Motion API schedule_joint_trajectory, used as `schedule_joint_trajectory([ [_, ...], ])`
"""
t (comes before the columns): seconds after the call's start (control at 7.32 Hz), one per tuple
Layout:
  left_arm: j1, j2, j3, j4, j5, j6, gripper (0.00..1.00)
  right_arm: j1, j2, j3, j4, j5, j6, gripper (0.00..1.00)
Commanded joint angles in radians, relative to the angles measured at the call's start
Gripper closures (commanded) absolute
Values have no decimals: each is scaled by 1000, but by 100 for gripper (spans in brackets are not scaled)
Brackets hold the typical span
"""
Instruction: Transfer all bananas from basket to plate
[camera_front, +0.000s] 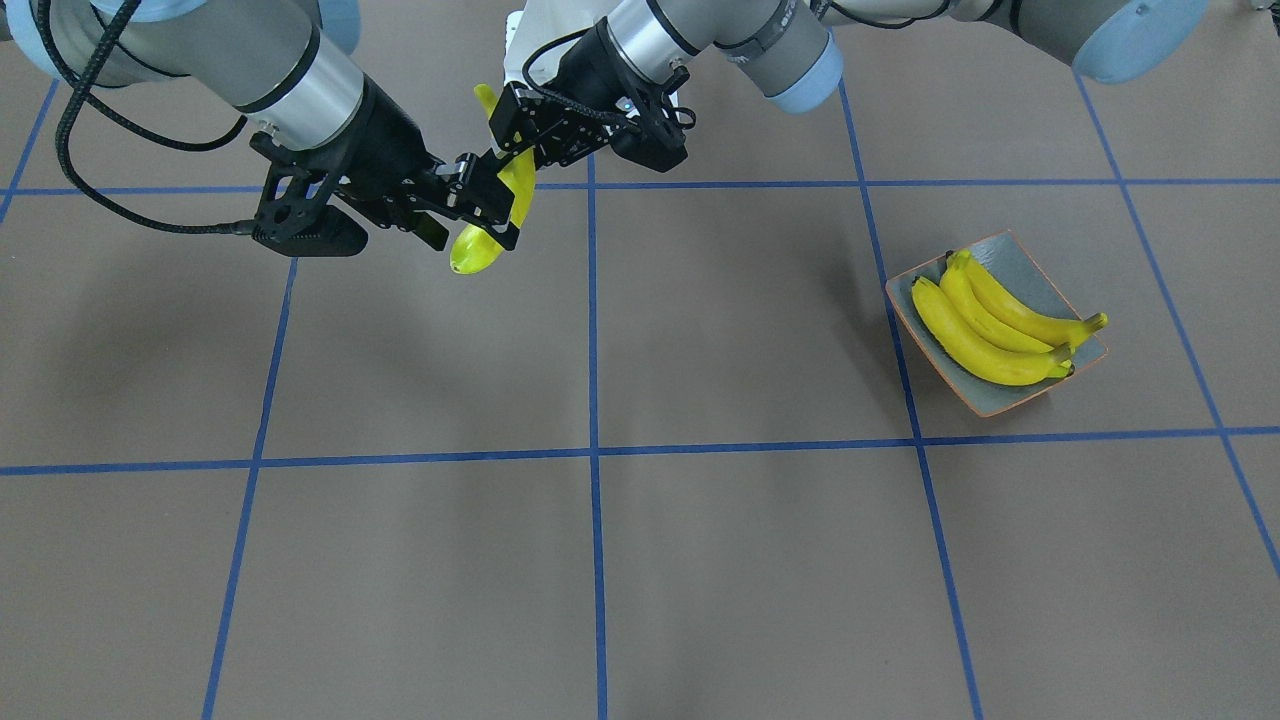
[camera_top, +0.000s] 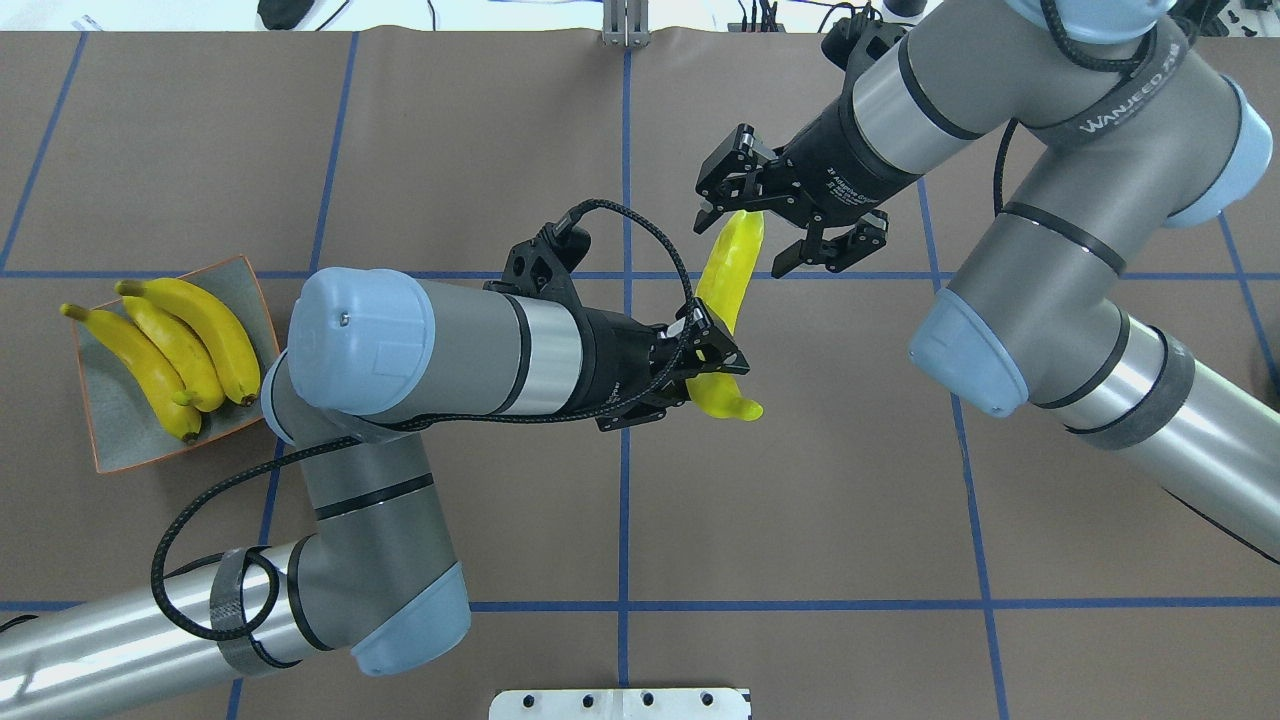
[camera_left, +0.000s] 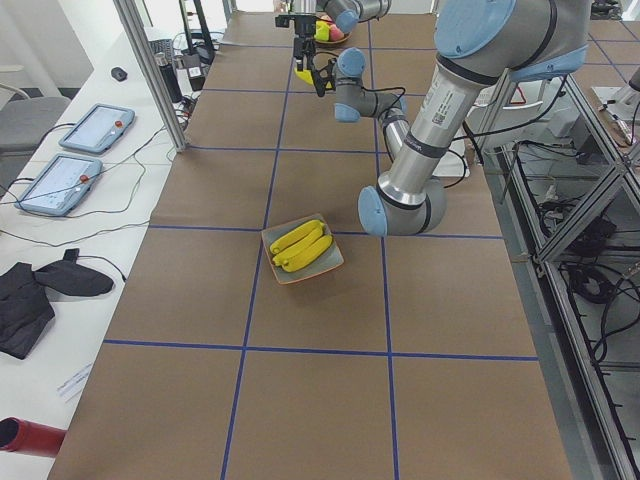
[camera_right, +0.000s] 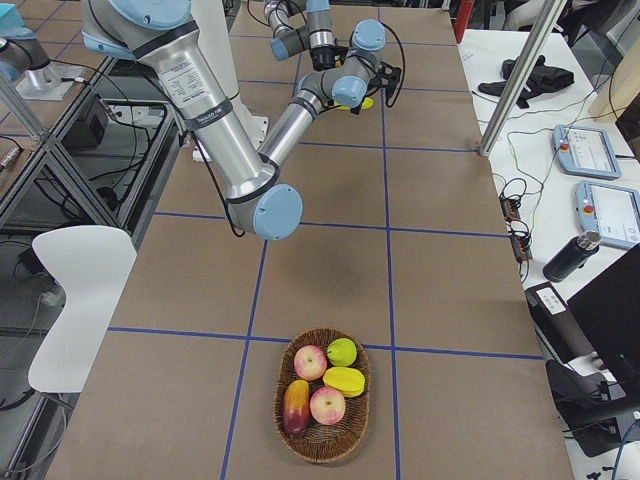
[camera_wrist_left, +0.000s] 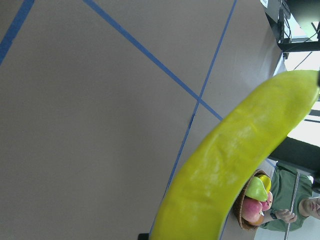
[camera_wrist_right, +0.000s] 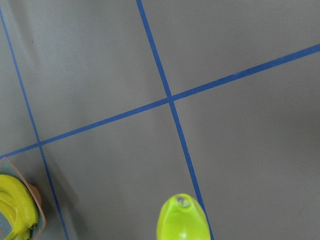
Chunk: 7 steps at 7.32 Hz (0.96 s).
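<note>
One banana (camera_top: 728, 290) hangs in the air over the middle of the bench (camera_top: 800, 500), between the two arms and touching nothing below it. The left gripper (camera_top: 705, 355) is closed on the part of it nearer the robot, and the right part of the left wrist view is crossed by its yellow skin. The right gripper (camera_top: 742, 245) stands open at the far end of the banana, one finger on each side with a gap to the fruit. Three more bananas (camera_top: 180, 345) lie side by side on the plate (camera_top: 110, 440), which sits on the robot's left side of the bench, well apart from both grippers. The wicker basket (camera_right: 318, 452) is at the far right end of the bench and holds apples and other fruit; no banana can be made out in it
</note>
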Motion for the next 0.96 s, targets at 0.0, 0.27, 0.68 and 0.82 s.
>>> schedule_joint_trajectory([
  [0.0,-7,27,-6,30,0,1,100,51,-17,33,-1,49,-1,0],
  [0.27,-71,129,-138,201,8,-3,100,136,-46,35,-3,77,-10,0],
  [0.68,-232,448,-400,397,24,-13,100,197,-121,22,-3,-4,-114,0],
  [0.82,-271,572,-453,400,23,-14,100,219,-143,12,-5,-16,-184,0],
])
